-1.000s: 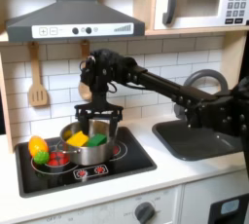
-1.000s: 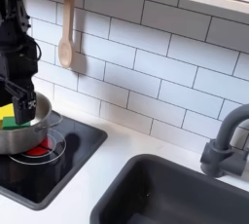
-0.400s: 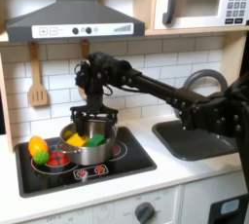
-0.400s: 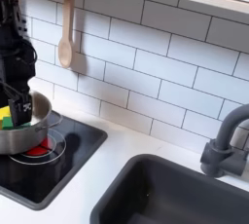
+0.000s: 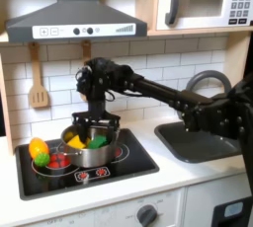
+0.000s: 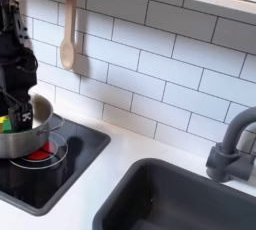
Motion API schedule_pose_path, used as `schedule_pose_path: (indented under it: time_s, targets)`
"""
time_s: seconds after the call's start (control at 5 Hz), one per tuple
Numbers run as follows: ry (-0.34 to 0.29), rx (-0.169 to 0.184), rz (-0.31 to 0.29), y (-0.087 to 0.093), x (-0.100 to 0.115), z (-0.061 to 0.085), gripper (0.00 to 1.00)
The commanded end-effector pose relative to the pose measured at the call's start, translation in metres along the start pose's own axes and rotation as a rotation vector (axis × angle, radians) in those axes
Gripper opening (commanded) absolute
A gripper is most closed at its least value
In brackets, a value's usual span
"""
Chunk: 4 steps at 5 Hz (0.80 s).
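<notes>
On the stove's far left, beside the fingers' left flank in the first exterior view, an orange-yellow fruit (image 5: 39,150) and a green one (image 5: 59,159) lie loose on the black cooktop (image 5: 128,162), just outside the silver pot (image 5: 89,142). Any sideways push on the pot would, I'd guess, knock them rolling toward the cooktop's front edge. The fingers (image 5: 94,124) hang spread apart in the pot's mouth, their tips below the rim, gripping nothing that I can see. Beside them sit a yellow piece (image 5: 78,140) and a green piece (image 5: 98,142). If a tip catches the rim, the light pot could tilt or skid off its red burner ring (image 6: 38,153). Behind the fingers the tiled wall stands near, with a wooden spoon (image 6: 67,24) hanging to their right in the second exterior view, so backward room is tight. Further right of the fingers the counter (image 6: 120,146) lies open as far as the sink (image 6: 170,199) and faucet (image 6: 232,146); its drop-off is the edge to mind.
</notes>
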<state>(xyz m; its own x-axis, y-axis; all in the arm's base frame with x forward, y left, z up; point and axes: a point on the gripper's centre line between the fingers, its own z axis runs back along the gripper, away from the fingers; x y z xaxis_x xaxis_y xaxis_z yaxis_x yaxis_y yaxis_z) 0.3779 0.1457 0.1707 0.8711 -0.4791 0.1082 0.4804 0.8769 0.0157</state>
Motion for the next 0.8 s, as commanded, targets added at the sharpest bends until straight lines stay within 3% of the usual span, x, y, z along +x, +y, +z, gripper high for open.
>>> schedule_pose_path:
  time_s: [0.0, 0.2, 0.4, 0.6]
  targets:
    - [0.003, -0.013, -0.034, -0.003, -0.0001, -0.01, 1.0]
    - [0.003, -0.013, -0.041, -0.0013, -0.0013, -0.0128, 0.96]
    - [-0.01, -0.002, -0.033, -0.0012, -0.001, -0.0128, 0.0]
    - [-0.024, 0.002, -0.019, -0.0026, -0.0001, -0.0127, 0.0]
